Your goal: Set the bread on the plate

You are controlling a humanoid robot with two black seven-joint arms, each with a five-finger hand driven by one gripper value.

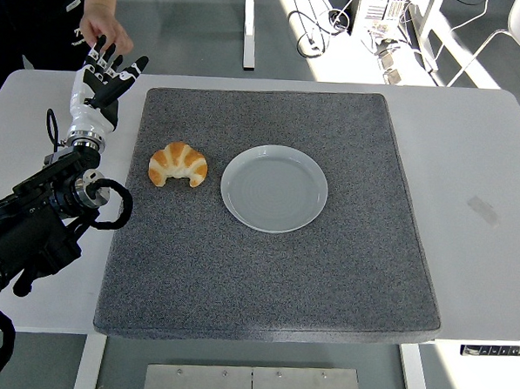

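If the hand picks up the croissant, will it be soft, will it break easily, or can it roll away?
The croissant looks puffy and baked golden, so it is probably light and soft, and a hard squeeze may crush it. Its curved shape lies flat on the grey mat, so rolling seems unlikely. The mat looks rough, so a push would likely drag rather than slide it toward the plate.

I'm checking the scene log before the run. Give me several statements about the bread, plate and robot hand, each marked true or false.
1. The bread lies on the plate. False: it lies on the grey mat, left of the plate.
2. The plate holds nothing. True.
3. The left robot hand grips the bread. False: its fingers are spread, holding nothing, up-left of the bread.
4. A person's hand shows just above the left robot hand. True.
5. The right robot hand is over the plate. False: it isn't visible.
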